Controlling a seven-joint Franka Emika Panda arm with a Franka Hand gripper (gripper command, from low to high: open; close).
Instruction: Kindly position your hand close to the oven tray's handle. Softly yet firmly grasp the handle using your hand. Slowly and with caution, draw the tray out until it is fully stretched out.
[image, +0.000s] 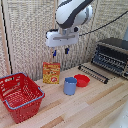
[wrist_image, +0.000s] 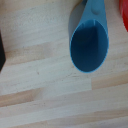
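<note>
My hand (image: 60, 51) hangs empty, fingers parted, above the blue cup (image: 70, 85). The oven tray (image: 93, 72) with its handle (image: 92, 74) sticks out from the oven (image: 111, 56), well off toward the exterior view's right. Swinging over low, I'd probably clip the cup or red bowl (image: 81, 80).

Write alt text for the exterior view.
A white robot arm's claw hangs open above a wooden table, over a blue cup, red bowl and yellow box. A toaster oven with its tray out sits right; a red basket left.
</note>
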